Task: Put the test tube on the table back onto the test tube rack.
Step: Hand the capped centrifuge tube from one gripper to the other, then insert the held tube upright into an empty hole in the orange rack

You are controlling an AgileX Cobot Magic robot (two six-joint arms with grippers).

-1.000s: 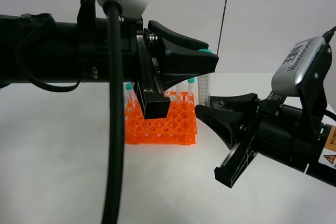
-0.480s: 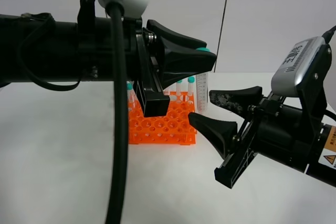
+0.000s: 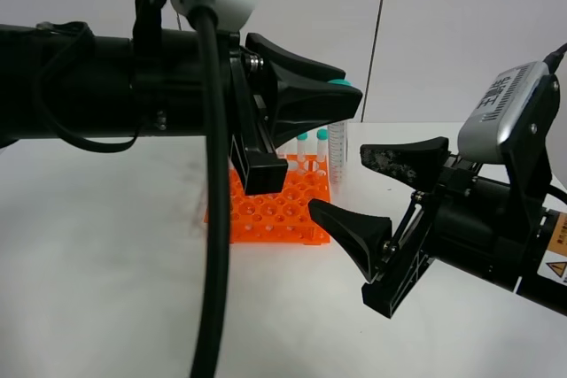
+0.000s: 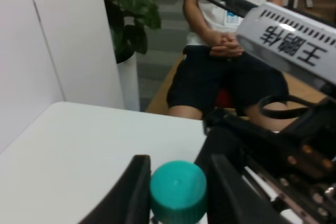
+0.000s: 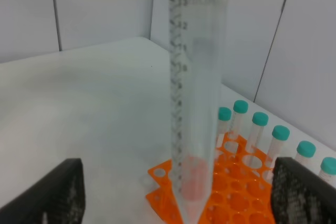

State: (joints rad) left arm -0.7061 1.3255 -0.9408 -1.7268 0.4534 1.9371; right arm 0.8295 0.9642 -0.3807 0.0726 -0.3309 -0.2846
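Observation:
My left gripper (image 3: 350, 88) is shut on the teal-green cap (image 3: 342, 84) of the test tube (image 3: 337, 152). The tube hangs upright with its tip well above the table, seen just right of the orange test tube rack (image 3: 279, 210). The left wrist view shows the cap (image 4: 177, 190) pinched between the two black fingers (image 4: 134, 192). My right gripper (image 3: 372, 196) is open wide just right of the tube and is not touching it. In the right wrist view the clear tube (image 5: 197, 103) stands between the spread fingers (image 5: 52, 195), above the rack (image 5: 236, 195).
Several capped tubes (image 5: 262, 121) stand in the rack's back row, and two caps (image 3: 312, 135) show in the high view. The white table (image 3: 106, 289) lies around the rack. A seated person (image 4: 231, 40) is beyond the table edge in the left wrist view.
My right gripper's jaws have spread from nearly closed beside the tube to wide open. The left gripper and the tube have shifted slightly left, toward the rack.

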